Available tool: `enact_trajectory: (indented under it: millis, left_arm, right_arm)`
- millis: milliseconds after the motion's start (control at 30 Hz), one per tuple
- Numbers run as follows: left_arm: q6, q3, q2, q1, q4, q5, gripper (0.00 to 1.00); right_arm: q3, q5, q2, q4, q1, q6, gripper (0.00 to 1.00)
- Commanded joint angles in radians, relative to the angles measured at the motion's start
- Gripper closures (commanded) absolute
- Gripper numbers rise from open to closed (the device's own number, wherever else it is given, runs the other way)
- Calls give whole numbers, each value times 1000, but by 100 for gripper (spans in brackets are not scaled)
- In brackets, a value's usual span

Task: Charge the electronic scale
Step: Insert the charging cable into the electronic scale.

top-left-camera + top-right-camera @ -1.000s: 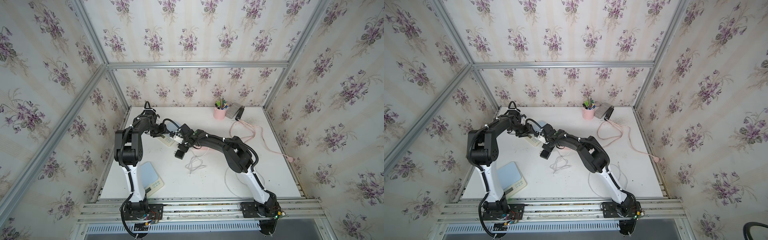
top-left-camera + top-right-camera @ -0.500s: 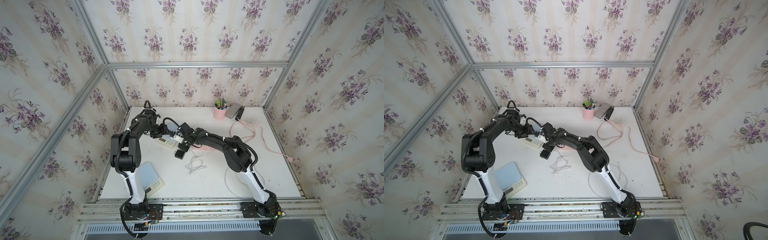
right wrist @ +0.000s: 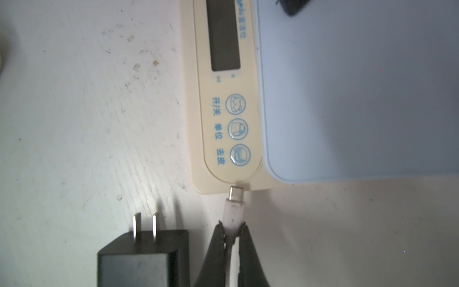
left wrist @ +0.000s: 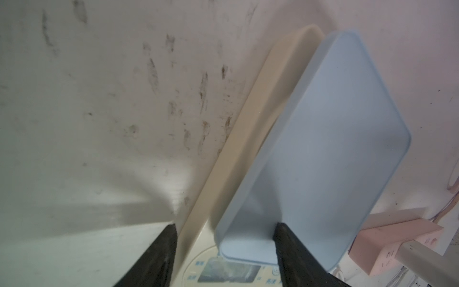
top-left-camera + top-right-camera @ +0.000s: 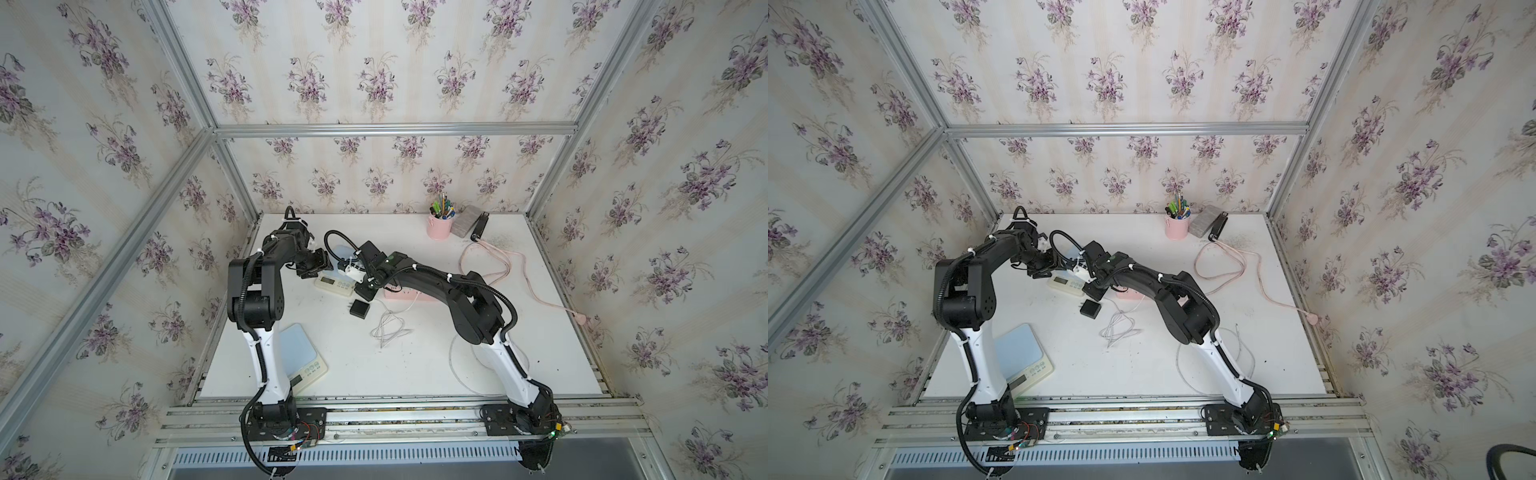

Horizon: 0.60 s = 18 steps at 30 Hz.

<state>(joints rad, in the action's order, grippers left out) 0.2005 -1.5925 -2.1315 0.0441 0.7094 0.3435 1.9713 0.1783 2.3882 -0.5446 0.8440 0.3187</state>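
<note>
The electronic scale, cream with a blue platform, lies at the table's far left. My right gripper is shut on a white USB-C connector. The connector's metal tip meets the scale's long side beside the buttons, and most of the tip shows outside it. This gripper reaches in from the right. My left gripper is open astride the scale's other long side. One finger rests on the blue platform, the other finger sits by the cream base. In a top view the left gripper is at the scale's left end.
A black plug adapter lies just in front of the scale, beside a coiled white cable. A pink power strip sits under the right arm. Another scale lies front left. A pink pen cup, a stapler and a pink cord are at the back right.
The left arm's elbow has swayed slightly. Both grippers stay at the scale, which has turned and shifted slightly.
</note>
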Motion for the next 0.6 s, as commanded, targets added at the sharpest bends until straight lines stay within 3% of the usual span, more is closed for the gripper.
enact_trajectory:
  millis: [0,567]
  left_arm:
    - [-24,15,-1,-2,32,2,36]
    - [-47,40,18,-2,30,15,36]
  right_arm:
    - [23,28,21,-32,0,11,100]
    - [-14,-2,-1,-40,-17,8,100]
